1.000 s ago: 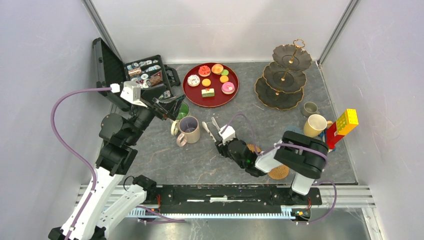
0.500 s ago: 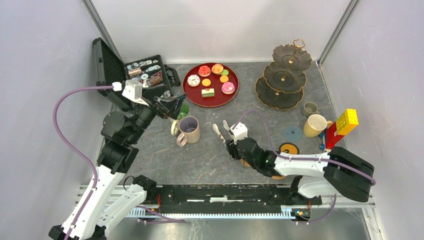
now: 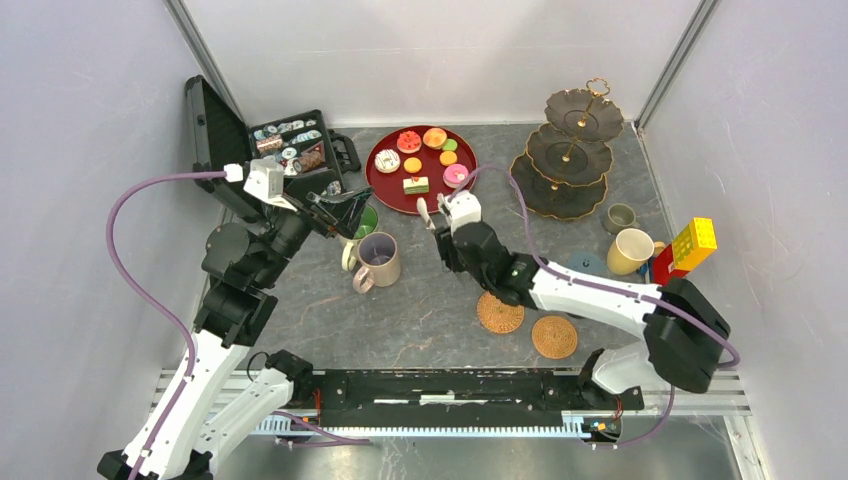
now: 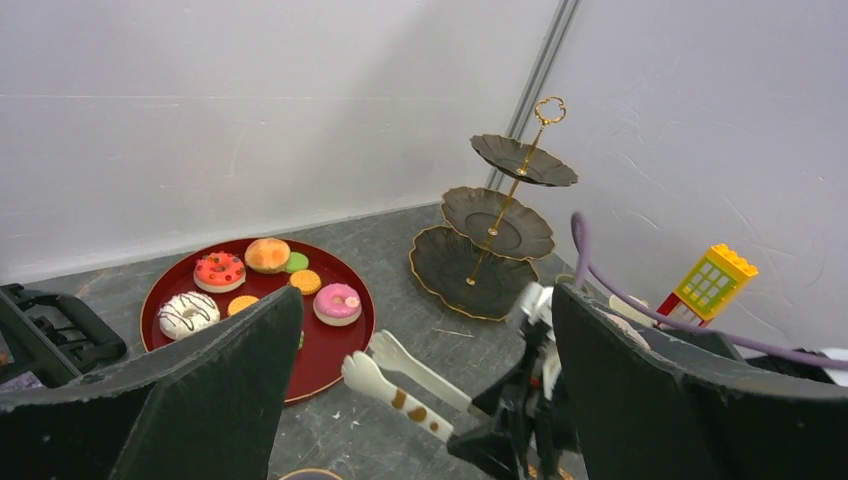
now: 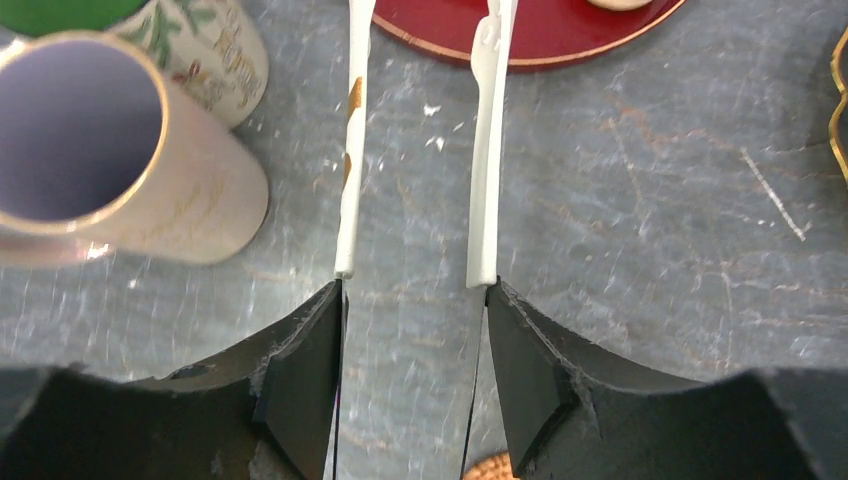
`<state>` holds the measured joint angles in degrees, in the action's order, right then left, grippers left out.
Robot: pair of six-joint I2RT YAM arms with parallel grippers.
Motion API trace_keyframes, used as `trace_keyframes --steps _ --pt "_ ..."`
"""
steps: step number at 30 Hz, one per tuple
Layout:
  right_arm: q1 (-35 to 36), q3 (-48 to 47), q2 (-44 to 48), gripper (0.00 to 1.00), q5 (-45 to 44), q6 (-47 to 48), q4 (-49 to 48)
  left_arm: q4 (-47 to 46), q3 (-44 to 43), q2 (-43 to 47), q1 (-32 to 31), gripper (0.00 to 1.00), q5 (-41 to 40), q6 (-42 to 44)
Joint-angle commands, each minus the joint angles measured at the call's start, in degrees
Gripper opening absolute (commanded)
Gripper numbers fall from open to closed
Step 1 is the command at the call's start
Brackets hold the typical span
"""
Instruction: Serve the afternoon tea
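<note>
Black plastic forms the open case (image 3: 285, 140) at the far left, its tray packed with items too small to tell apart. Beside it the left gripper (image 3: 345, 210) hangs above the green-lined mug (image 3: 366, 221), fingers spread wide with nothing between them. The beige mug (image 3: 380, 262) stands just beside that mug on the nearer side, and its pale lilac inside holds nothing.

Further right at the back, the round red tray (image 3: 392, 195) carries all the toy cakes: a white doughnut (image 3: 387, 160), a red cake (image 3: 409, 141), an orange cake (image 3: 434, 137), a pink doughnut (image 3: 456, 176), a layered slice (image 3: 416, 185) and a few small orange and green rounds.

The right gripper (image 3: 447, 230) clasps a pair of white tongs (image 3: 430, 212). The tongs' arms stand apart and their tips reach the tray's near rim, with no cake between them. Two woven coasters (image 3: 499, 312) lie on the grey table (image 3: 420, 320) nearer the bases.

The dark three-tier stand (image 3: 570, 150) rises at the back right, with every tier bare. Near its base sit the small grey mug (image 3: 620, 216) and the yellow mug (image 3: 630, 250), with a yellow and red toy block (image 3: 688, 250) at the far right.
</note>
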<state>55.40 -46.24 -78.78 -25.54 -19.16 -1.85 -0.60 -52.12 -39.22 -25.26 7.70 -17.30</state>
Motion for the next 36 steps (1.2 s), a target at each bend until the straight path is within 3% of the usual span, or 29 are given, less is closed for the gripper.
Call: trace_keyframes --steps 1,9,18,36 --pt "-3.6 -8.3 -4.4 0.58 1.8 0.6 4.7 -3.2 0.4 0.2 -0.2 1.00 0.6 -2.0" --pt "-8.4 -22.5 -17.3 0.57 7.8 3.5 9.1 -3.8 1.0 -1.9 -1.6 1.00 0.5 -3.0" --pt "-11.5 -37.6 -29.2 0.57 9.9 5.1 14.2 -0.6 0.0 -1.7 -6.3 1.00 -5.8 2.1" --pt "-12.3 -41.3 -33.5 0.59 7.3 3.7 17.4 5.7 -2.6 -0.6 -19.0 1.00 -19.7 7.5"
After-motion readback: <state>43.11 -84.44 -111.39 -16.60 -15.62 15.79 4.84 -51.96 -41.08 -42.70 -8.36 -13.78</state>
